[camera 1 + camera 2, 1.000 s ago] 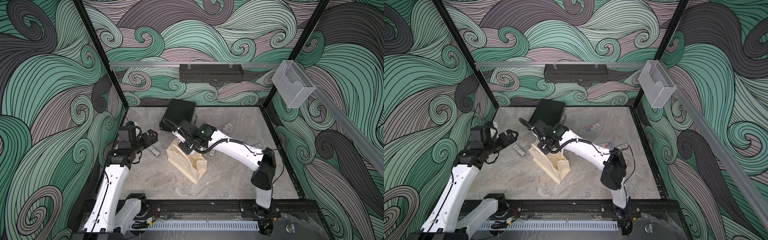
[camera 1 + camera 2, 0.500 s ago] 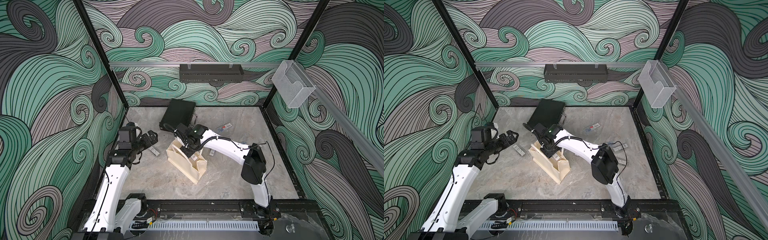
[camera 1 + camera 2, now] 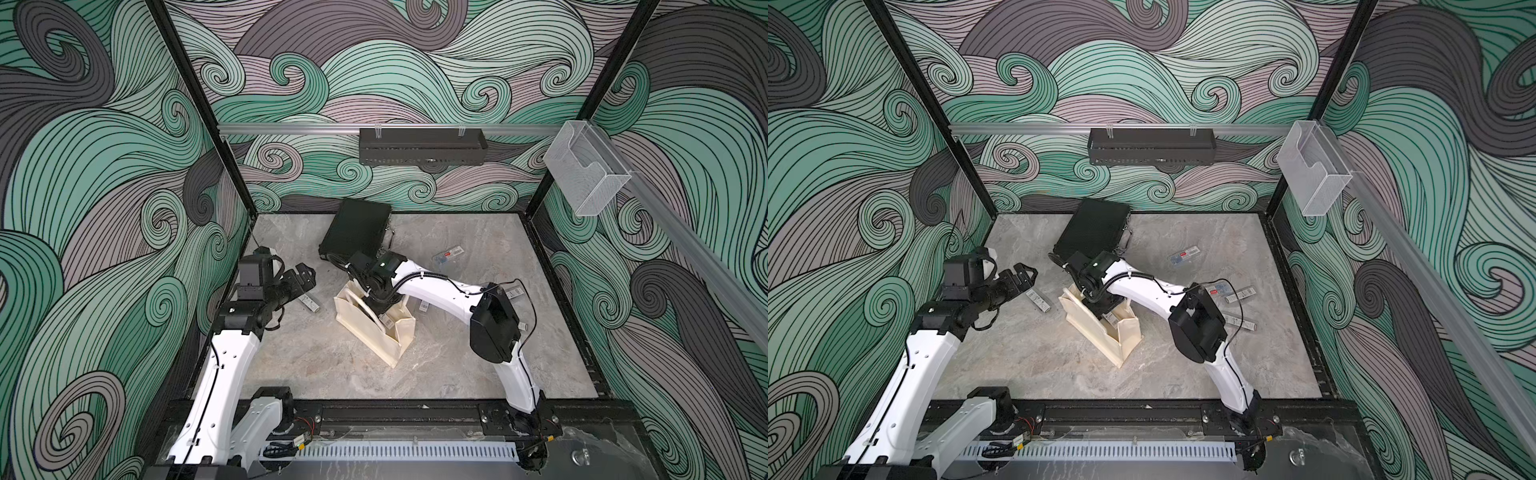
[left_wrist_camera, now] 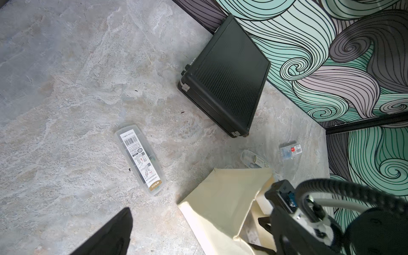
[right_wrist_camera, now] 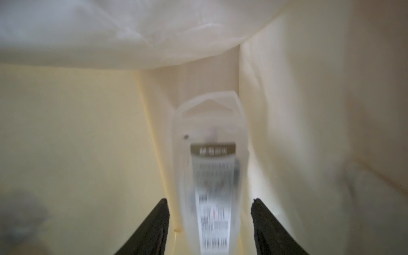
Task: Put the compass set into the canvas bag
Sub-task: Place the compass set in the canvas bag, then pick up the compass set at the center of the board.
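Compass set [image 5: 212, 176] in canvas bag [image 5: 66, 132], fingers [image 5: 154, 231] apart

This is a robot test booth in a lab. The walls [image 3: 415, 70] are flat boards with a green wave print, held by black posts [image 3: 199, 104]. The white left arm [image 3: 226, 361] and right arm [image 3: 440, 293] are bolted to a black rail [image 3: 395, 415] beside a grey table [image 3: 332, 365].

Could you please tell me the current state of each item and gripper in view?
canvas bag: upright, mouth open.
compass set: inside the bag, between parted jaws.
right gripper: open, inside the bag.
left gripper: open, empty.
black briefcase: closed, by the back wall.
second compass set: closed, lying flat, label up.
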Controlling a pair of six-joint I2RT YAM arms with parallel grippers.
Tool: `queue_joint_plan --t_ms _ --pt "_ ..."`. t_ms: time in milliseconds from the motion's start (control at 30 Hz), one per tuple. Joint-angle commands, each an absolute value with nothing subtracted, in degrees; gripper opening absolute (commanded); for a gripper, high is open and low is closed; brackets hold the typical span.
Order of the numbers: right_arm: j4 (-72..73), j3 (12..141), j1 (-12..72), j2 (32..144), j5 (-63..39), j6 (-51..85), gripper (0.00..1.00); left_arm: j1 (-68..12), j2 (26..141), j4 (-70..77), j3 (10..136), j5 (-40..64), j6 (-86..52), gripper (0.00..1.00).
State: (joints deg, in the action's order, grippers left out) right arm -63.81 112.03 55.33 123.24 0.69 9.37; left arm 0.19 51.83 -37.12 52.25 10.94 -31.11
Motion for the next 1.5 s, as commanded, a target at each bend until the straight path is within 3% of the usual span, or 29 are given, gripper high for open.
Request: queue_joint_plan --t_ms 0,167,533,733,900,1100,1467 --pt "-65.9 115.0 55.4 119.0 3.7 9.6 0.72 -0.2 51.3 -38.7 52.3 10.4 -30.7 0.97" --pt "-65.9 115.4 55.5 113.8 7.9 9.5 0.77 -0.2 51.8 -38.4 52.5 11.2 -30.8 0.98" --pt "-66.0 120.7 55.1 105.2 14.4 8.0 0.77 -0.3 52.9 -38.8 53.9 12.1 -31.5 0.98" --pt "-66.0 120.0 49.8 99.7 16.0 10.6 0.78 -0.3 52.8 -39.3 54.0 11.7 -31.9 0.98" --pt "-65.4 109.9 41.0 92.1 18.4 16.1 0.80 -0.3 52.8 -39.4 53.8 11.6 -32.2 0.98" --pt "-62.4 88.8 26.0 81.2 16.1 23.2 0.84 -0.4 53.1 -38.8 52.9 11.6 -32.3 0.98" --pt "-45.6 52.1 -4.7 68.6 -3.9 41.8 0.85 -0.4 53.6 -38.0 51.2 11.5 -32.2 0.98"
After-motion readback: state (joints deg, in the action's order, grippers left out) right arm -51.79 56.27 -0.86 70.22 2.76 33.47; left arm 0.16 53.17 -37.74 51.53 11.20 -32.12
